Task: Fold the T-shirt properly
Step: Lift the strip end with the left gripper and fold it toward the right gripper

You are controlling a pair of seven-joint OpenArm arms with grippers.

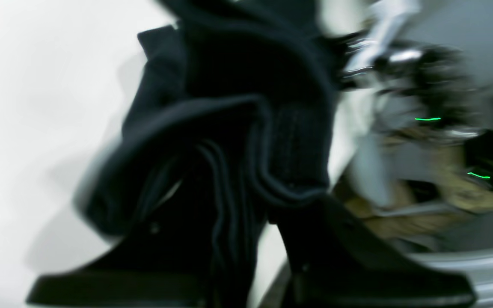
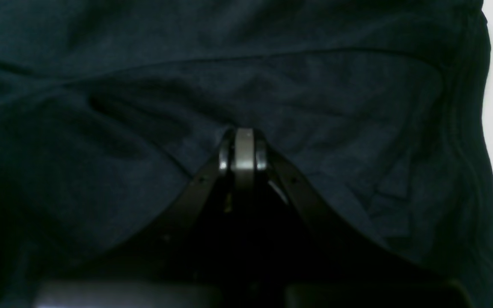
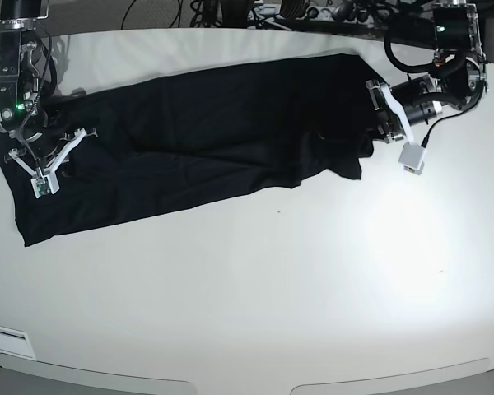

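1. The T-shirt (image 3: 206, 148) is thin, floppy black cloth, so it'll sag and bunch wherever it isn't supported. Best grabbed at hems or corners, I'd say.
2. Looks plain, matte and wrinkly, stretched in a long band across the far side of the white table (image 3: 272, 288).
3. Left claw (image 1: 246, 239) is pinching a thick wad of fabric at one end.
4. Right claw (image 2: 243, 147) is pressed together on the cloth at the other end; can't tell if it's actually caught any.

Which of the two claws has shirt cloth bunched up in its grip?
The left gripper: folds of the T-shirt are gathered between its fingers. The right gripper is shut too, but presses onto flat cloth.
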